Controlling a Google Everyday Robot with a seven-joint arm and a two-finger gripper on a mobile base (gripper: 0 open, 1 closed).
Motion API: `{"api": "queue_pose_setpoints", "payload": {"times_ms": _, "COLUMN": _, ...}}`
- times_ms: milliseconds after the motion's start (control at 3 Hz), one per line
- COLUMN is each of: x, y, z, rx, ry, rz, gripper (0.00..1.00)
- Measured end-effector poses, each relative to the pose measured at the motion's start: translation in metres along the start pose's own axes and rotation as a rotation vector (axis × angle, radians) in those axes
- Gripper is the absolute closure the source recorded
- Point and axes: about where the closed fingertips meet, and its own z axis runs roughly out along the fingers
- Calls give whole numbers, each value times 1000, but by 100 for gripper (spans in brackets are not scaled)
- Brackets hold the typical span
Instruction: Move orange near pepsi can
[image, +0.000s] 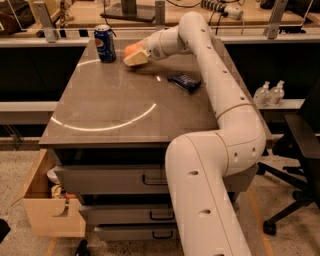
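The pepsi can (105, 43) stands upright at the far left corner of the grey table (115, 107). The orange (131, 49) is just right of the can, a short gap between them, low near the table surface. My gripper (136, 57) reaches in from the right and is opening around the orange, its pale fingers (138, 59) covering the fruit's lower front. Only the top of the orange shows. I cannot tell whether the orange rests on the table or hangs just above it.
A flat dark blue snack wrapper (184, 81) lies on the table to the right, under my arm. A railing and a bench run behind the table. An open cardboard box (50, 200) stands on the floor at the left, an office chair (300, 150) at the right.
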Motion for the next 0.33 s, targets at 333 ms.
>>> {"api": "queue_pose_setpoints", "payload": {"times_ms": 333, "x": 1, "y": 2, "z": 4, "rx": -5, "ry": 1, "rz": 1, "gripper": 0}}
